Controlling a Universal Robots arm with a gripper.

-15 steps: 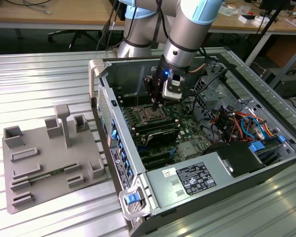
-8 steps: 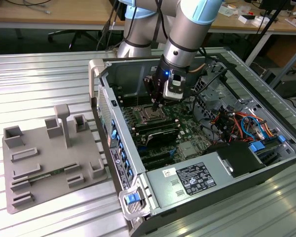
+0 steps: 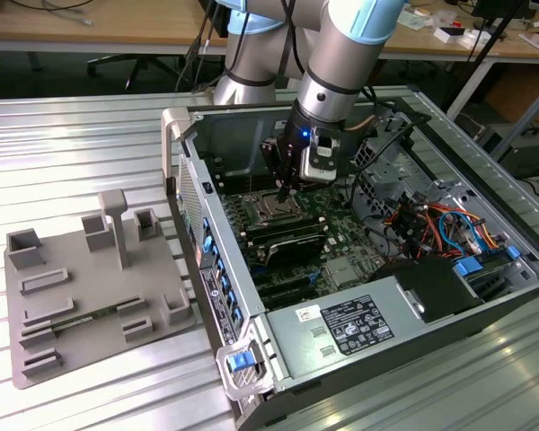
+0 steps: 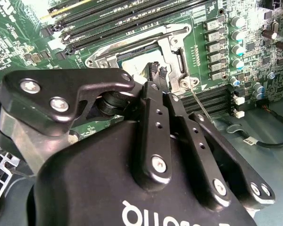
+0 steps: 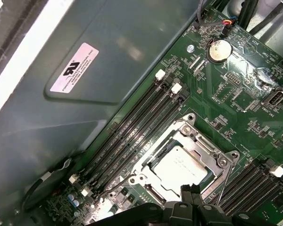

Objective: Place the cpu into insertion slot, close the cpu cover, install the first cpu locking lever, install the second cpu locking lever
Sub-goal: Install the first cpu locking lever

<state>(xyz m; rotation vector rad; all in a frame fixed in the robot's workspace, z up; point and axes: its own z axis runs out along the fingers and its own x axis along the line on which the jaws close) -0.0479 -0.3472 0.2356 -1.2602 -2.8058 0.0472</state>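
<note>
The open computer case [image 3: 190, 193] lies on the worktop [image 3: 72, 135] and holds the motherboard [image 3: 341, 260]. The cpu [image 5: 177, 165] sits in the insertion slot [image 5: 152, 192], with the cpu cover [image 5: 205, 151] folded down around it. The fingers [image 4: 154, 122], pressed together, hang just over the slot's edge. At the exterior view's left, a grey tray [image 3: 81, 269] holds a memory stick [image 3: 85, 317].
</note>
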